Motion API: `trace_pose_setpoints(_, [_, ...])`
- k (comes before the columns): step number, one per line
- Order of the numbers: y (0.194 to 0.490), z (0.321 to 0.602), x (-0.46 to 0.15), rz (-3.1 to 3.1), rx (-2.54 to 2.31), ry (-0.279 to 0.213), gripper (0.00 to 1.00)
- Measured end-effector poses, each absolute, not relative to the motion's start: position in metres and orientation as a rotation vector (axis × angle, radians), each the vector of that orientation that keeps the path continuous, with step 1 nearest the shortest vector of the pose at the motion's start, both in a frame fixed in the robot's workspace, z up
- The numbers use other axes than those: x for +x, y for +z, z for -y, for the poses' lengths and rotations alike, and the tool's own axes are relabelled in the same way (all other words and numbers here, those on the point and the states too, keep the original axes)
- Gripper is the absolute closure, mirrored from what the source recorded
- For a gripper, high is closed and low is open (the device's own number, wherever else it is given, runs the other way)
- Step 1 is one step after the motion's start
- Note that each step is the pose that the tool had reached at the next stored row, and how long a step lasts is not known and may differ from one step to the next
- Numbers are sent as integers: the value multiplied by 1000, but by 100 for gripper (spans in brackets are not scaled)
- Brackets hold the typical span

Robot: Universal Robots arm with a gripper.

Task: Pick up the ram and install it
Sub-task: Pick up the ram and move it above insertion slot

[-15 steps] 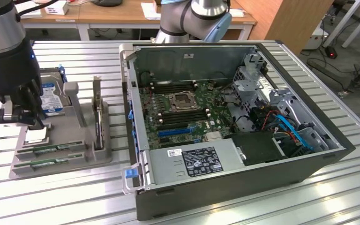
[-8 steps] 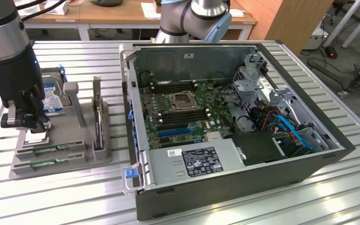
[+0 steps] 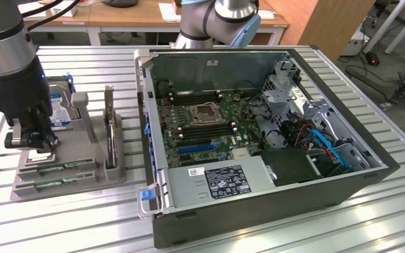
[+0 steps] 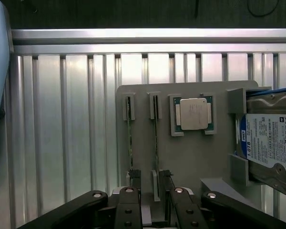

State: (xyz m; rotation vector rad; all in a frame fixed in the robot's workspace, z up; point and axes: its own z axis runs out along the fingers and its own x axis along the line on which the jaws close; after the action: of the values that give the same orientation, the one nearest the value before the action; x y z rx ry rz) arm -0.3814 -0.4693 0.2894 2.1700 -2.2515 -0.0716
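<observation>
- Green and thin, standing on edge in a slot of the grey holder [image 4: 190, 162]: presenting the ram [image 4: 156, 129], not yet installed, well apart from the computer case [image 3: 259, 216].
- Straddling the ram's near end with the gripper [image 4: 150, 177], with jaws standing partly open and clamping nothing.
- Running parallel to a second ram stick [image 4: 129, 133] in the neighbouring slot, just beside it.
- Seating a silver processor [image 4: 194, 114] in a square recess near the sticks' far ends.
- Displaying "1.0TB" on the blue-and-white label of the hard drive [image 4: 269, 143] at the holder's side.
- Lying open on the slatted aluminium table [image 3: 371, 221]: exposing the motherboard [image 3: 181, 113] and the power supply [image 3: 217, 182], white label print unreadable.
</observation>
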Motion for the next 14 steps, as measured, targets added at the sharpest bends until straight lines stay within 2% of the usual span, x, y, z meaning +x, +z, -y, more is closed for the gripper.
trace_pose_setpoints(14, [289,481,-381,2252,2170,-72,71])
